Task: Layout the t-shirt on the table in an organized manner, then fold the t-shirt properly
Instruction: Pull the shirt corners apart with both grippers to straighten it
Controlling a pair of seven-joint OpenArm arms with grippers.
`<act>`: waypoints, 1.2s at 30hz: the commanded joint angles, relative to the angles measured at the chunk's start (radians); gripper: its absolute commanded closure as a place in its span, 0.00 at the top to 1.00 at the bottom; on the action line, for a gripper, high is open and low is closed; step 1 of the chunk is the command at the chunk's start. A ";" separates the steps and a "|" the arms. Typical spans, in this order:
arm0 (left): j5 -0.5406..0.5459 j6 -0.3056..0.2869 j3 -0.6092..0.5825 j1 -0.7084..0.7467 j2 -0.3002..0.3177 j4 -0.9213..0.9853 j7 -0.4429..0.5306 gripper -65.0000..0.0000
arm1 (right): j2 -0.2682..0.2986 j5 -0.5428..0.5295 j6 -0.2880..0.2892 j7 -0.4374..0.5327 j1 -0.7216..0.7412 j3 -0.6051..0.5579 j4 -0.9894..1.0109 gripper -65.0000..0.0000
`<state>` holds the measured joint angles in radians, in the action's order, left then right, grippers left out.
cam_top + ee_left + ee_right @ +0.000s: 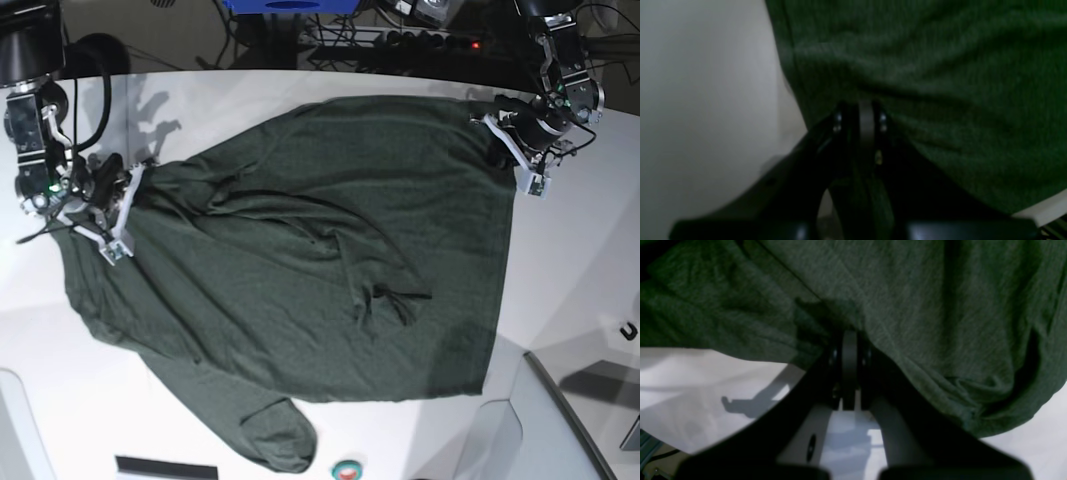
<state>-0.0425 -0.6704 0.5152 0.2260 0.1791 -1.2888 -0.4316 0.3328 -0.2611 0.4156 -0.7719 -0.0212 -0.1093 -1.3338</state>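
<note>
Where cables [400, 35] crowd the table [580, 270]: t-shirt [320, 260], grey panel [540, 420] near.

Left hand [866, 110] pinched closed, apparently; right hand [849, 340] clamped — arms spread wide.

Smooth white counter [570, 270] with curved far edge. Carries: one large dark green thin-fabric t-shirt [330, 260], spread across its middle, rumpled, one sleeve toward the near edge.
</note>
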 commanded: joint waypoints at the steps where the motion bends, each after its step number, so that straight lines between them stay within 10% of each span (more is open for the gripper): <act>1: -0.007 0.004 -0.002 0.005 0.017 0.001 -0.005 0.10 | 0.021 -0.005 0.004 0.009 -0.006 0.007 -0.036 0.02; 36: -0.007 -0.001 0.009 0.034 0.087 0.044 0.021 0.10 | 0.191 -0.004 0.004 -0.062 -0.250 0.009 -0.152 0.01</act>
<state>-0.0250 -0.6769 0.5182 0.2523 0.2523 -1.2396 -0.3771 0.4976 -0.2691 0.4194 -0.8314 -0.2737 -0.1070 -1.4712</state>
